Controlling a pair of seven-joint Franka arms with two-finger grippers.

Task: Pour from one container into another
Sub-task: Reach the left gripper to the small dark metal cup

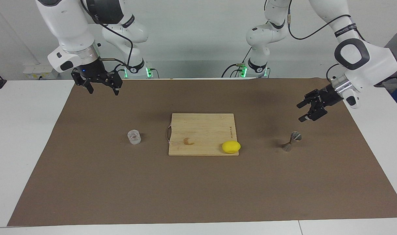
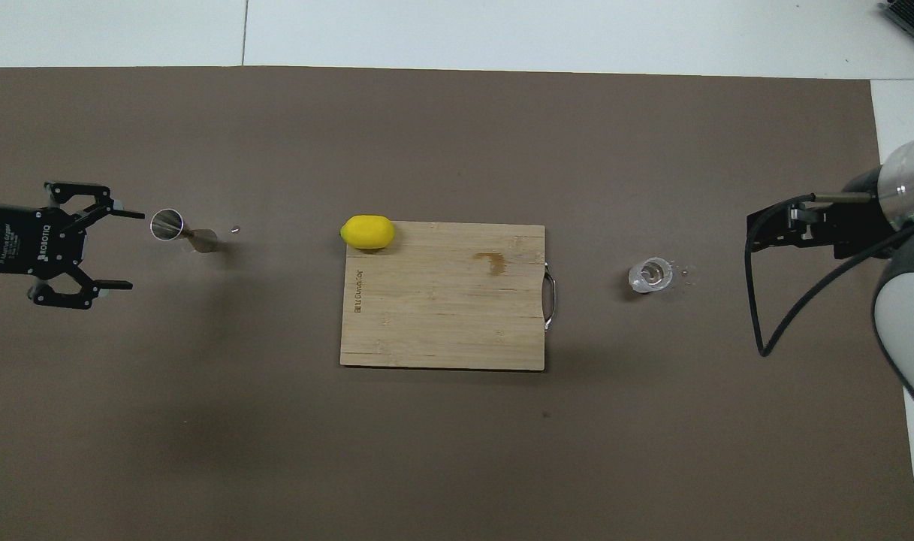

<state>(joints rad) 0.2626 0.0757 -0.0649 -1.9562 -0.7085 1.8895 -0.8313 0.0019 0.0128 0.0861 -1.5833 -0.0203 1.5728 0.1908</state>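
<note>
Cup (image 1: 134, 136) stands on the mat at nine o'clock of the board (image 1: 201, 133), jigger (image 1: 291, 141) at three. My right gripper (image 1: 102, 85) and left gripper (image 1: 305, 111) hang spread wide, empty. I'd descend squarely, gripping the cup mid-wall.

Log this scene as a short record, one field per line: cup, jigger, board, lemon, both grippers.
cup: upright on the mat, toward the right arm's end
jigger: on the mat, toward the left arm's end, upright
board: between cup and jigger
lemon: on the board's corner, jigger side
left gripper: open, raised beside the jigger, holding nothing
right gripper: open, raised over the mat, holding nothing
</note>
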